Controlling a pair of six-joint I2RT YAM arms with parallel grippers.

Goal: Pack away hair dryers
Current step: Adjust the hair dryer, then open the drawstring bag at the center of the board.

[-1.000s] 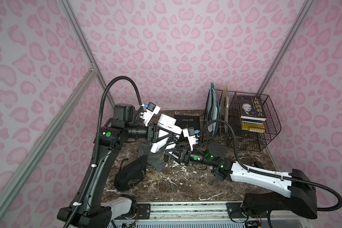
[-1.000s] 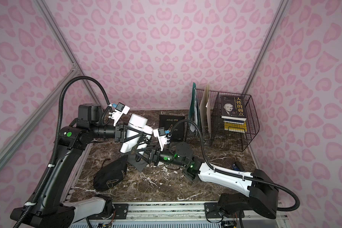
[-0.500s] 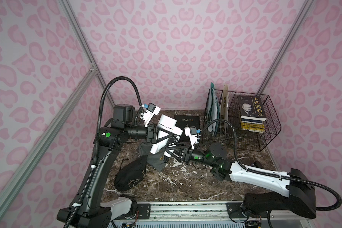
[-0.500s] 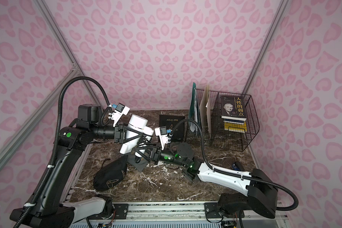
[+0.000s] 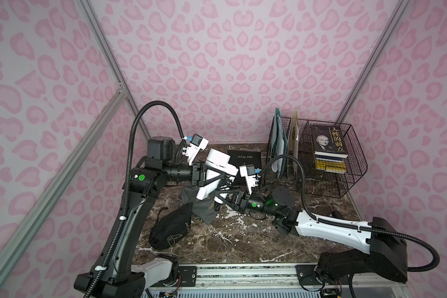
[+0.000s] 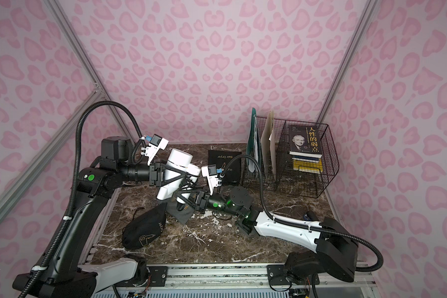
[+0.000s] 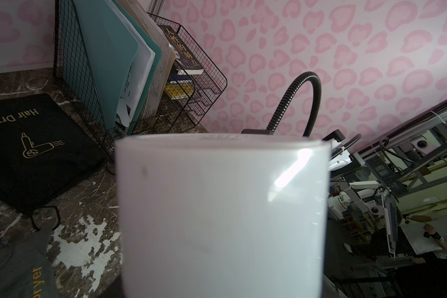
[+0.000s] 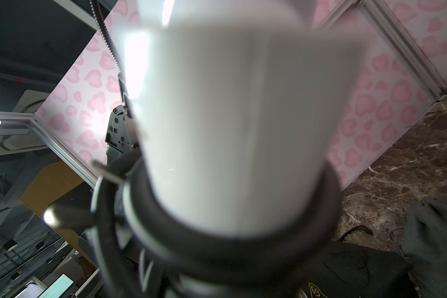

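My left gripper (image 5: 223, 172) is shut on the barrel of a white hair dryer (image 5: 213, 167), holding it tilted above the table; that barrel fills the left wrist view (image 7: 222, 206). The dryer's handle, wound with black cord (image 8: 230, 247), points down toward my right gripper (image 5: 218, 196). That gripper's fingers flank the handle. They clamp it. A grey pouch (image 5: 204, 209) lies flat under the dryer. No other hair dryers are in view.
A bulging black pouch (image 5: 173, 229) lies front left. A flat black pouch printed "Hair Dryer" (image 5: 244, 160) lies at the back. A black wire rack (image 5: 320, 185) with folders and a book (image 5: 328, 140) stands back right. The table (image 5: 243, 242) is dark marble.
My right gripper has edged in toward the dryer's handle and its jaws have narrowed round it. The left arm and the dryer have stayed still.
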